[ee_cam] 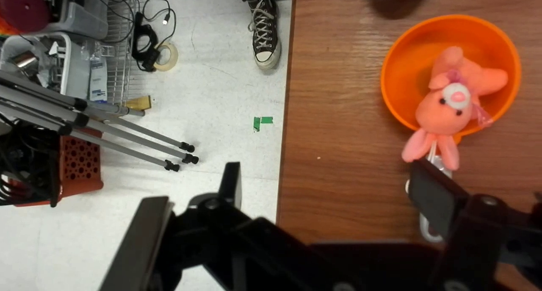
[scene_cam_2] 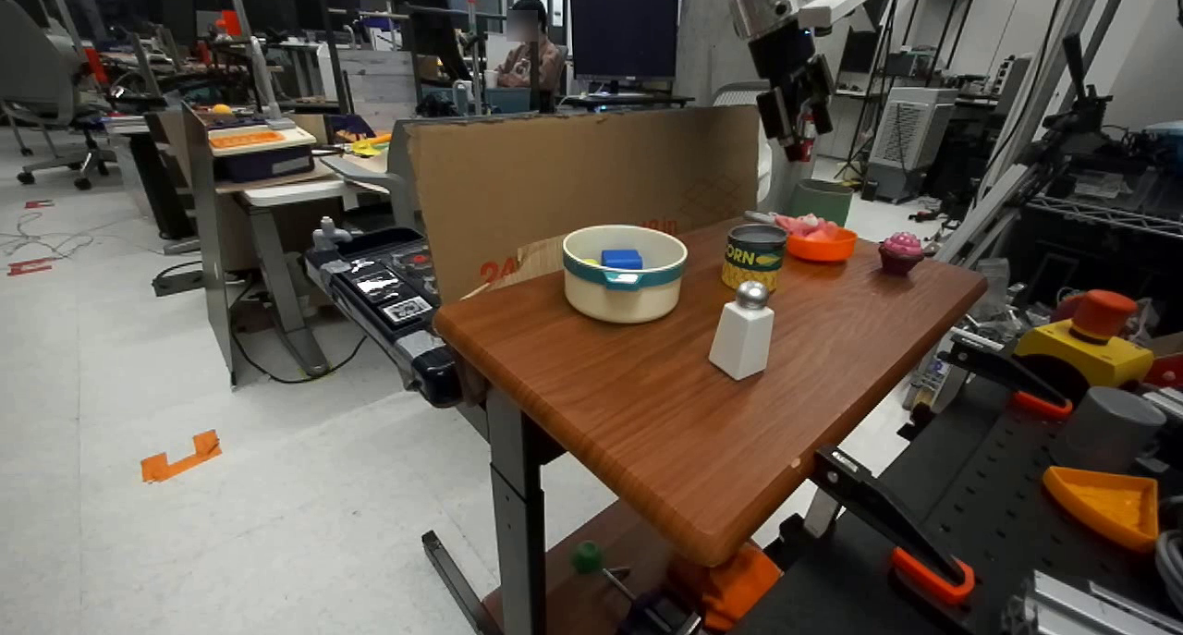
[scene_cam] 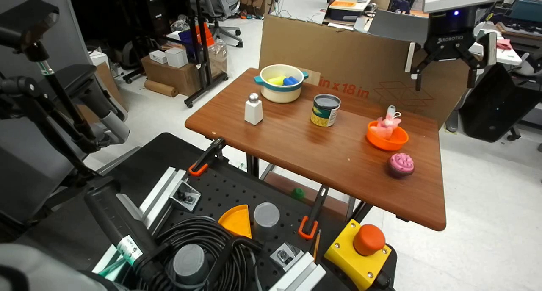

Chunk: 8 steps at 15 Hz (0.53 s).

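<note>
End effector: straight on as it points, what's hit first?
Probably the tabletop near its edge, beside the orange bowl; depth is unclear, and one side of the open end effector may pass outside the edge.

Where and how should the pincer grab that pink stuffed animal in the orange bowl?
Likely around the rounded head of the stuffed animal, coming straight down: it lies face up, leaving the head exposed from above, while the orange bowl around its body could hinder a sideways approach.
</note>
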Motion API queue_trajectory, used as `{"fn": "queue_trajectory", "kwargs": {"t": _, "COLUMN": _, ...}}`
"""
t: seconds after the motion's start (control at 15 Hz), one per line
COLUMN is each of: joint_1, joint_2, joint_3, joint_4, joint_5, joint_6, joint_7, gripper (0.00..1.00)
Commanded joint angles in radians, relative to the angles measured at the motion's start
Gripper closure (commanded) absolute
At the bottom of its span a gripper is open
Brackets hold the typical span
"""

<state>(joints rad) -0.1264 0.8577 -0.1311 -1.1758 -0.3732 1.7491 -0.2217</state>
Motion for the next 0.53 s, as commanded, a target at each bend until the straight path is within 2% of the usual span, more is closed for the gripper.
{"fn": "queue_trajectory", "kwargs": {"t": 0.0, "joint_1": -0.012, "joint_2": -0.021, "joint_3": 0.000, "joint_4": -0.021, "joint_5": 0.023, "joint_6": 0.002, "joint_7": 0.009, "gripper": 0.00}}
{"fn": "queue_trajectory", "kwargs": {"t": 0.47, "joint_1": -0.019, "joint_2": -0.002, "joint_3": -0.011, "joint_4": 0.008, "joint_5": 0.057, "joint_6": -0.055, "joint_7": 0.088, "gripper": 0.00}}
